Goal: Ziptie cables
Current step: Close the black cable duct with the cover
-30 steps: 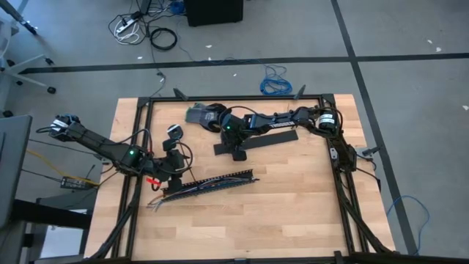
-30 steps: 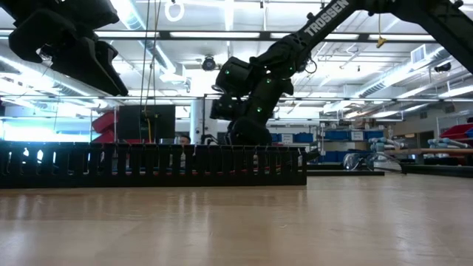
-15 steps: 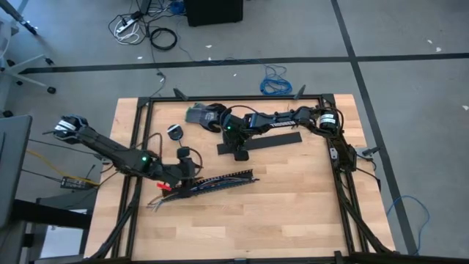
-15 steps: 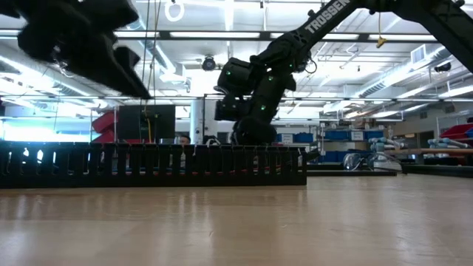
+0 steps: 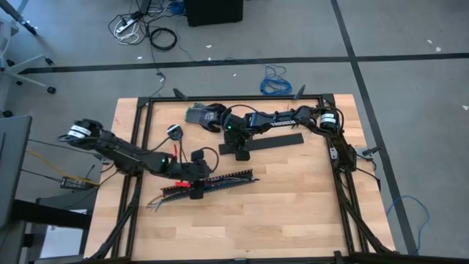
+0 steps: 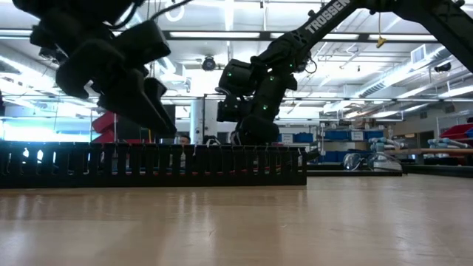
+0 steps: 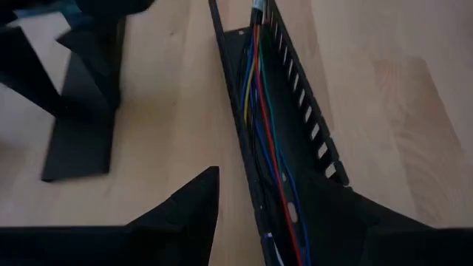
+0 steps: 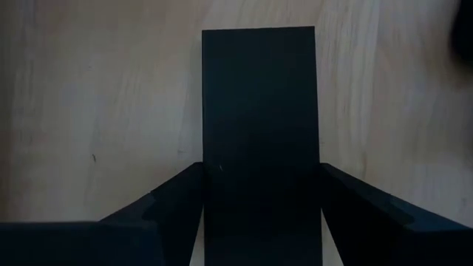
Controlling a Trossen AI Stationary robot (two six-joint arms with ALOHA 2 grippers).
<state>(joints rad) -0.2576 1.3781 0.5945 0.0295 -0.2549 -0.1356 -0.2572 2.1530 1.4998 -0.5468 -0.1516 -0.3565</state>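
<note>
Cables [image 5: 192, 188] lie lengthwise inside a black slotted channel [image 5: 220, 181] that rests aslant on the wooden table [image 5: 293, 205], nearer the left edge than the right, with their splayed ends spilling out of the channel's left end toward the left frame rail. In the left wrist view the wires [image 7: 259, 125], blue, yellow, green and red among them, run along the channel's floor between its toothed walls. The left gripper [image 5: 196, 176] hangs directly over the channel's left half; its fingers [image 7: 194, 199] stand spread apart, one on either side of the channel, so the wires pass between them without being touched. From the low view that gripper [image 6: 151, 111] shows just above the channel's upper rim [image 6: 148, 148]. The right gripper [image 5: 240, 150] sits well apart, toward the table's far edge, over one end of a flat black strip [image 5: 271, 141]. In the right wrist view its fingers [image 8: 177, 196] are parted and stand on either side of the strip [image 8: 259, 111]; whether they press on it cannot be told.
</note>
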